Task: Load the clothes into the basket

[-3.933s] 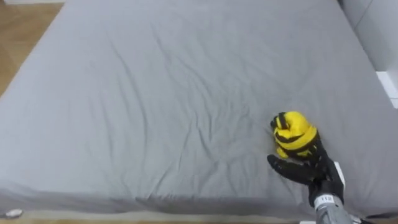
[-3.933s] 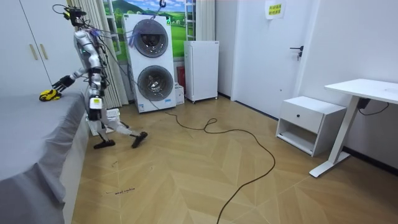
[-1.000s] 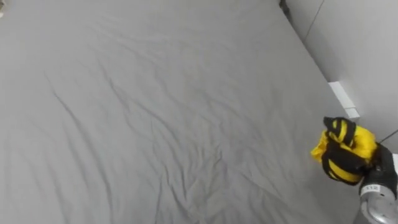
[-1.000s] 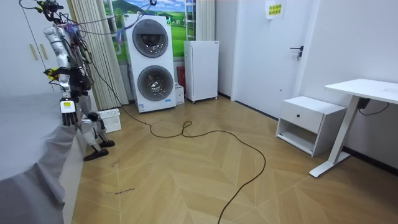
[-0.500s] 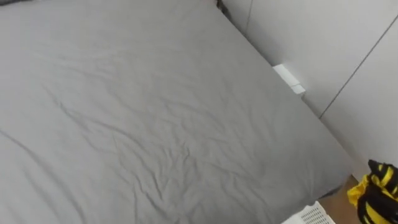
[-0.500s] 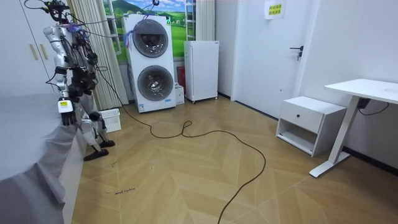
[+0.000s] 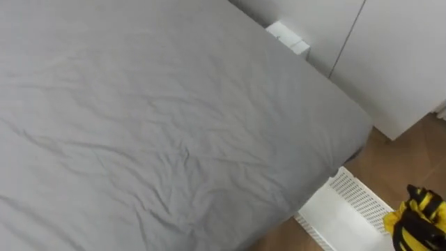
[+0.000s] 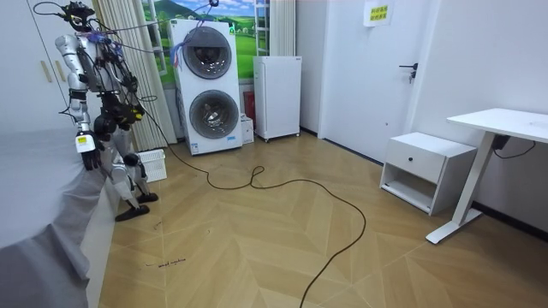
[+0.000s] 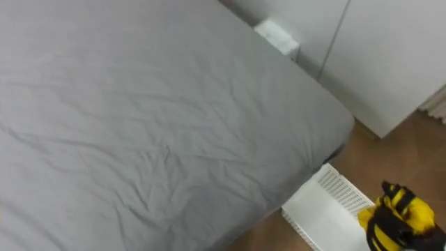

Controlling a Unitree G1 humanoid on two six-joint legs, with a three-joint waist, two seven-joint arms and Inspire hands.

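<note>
Right eye view shows the right robot hand (image 9: 383,237) grasping the yellow cloth (image 9: 406,213) near the white basket (image 9: 326,203), not yet dropped in.

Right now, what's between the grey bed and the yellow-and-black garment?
The white slatted basket, on the floor between bed and garment; both eye views show it.

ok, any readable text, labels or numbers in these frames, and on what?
Yellow-green wall sign, room view: print too small to read.
Stacked washer and dryer: nothing legible.
Yellow-and-black garment in the right hand: no print visible.
White basket, grey bed: no text.
</note>
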